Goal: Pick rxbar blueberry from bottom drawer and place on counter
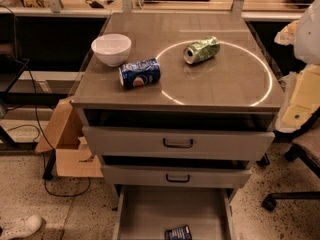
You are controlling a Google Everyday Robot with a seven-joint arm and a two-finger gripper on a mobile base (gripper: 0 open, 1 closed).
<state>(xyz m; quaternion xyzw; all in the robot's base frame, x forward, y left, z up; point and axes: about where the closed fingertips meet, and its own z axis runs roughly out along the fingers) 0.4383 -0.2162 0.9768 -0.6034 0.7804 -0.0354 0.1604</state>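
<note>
a: what's in front of us?

b: a grey metal cabinet with three drawers. its glossy top, the table (225, 86), has a thin white circle (268, 79) drawn on it.

a: anything on the table?

b: a white bowl (111, 49) stands upright by the left edge, about midway between front and back. a dented blue soda can (139, 73) lies on its side just beside the bowl, at the circle's left edge. a crushed green can (201, 50) lies on its side inside the circle, towards the back.

a: and the drawers?

b: the top drawer (125, 141) and the middle drawer (135, 176) each stick out a little. the bottom drawer (150, 209) is pulled well out, showing its plain grey inside.

a: where's the rxbar blueberry (178, 232)?

b: lying flat in the bottom drawer, near the front, a little right of middle, partly cut off by the lower edge of the view.

a: and the gripper?

b: the gripper is partly in view at the right edge, wide open and holding nothing.

a: what's on the floor?

b: an open cardboard box (70, 154) left of the cabinet, and a white shoe (20, 226) in the lower left corner.
</note>
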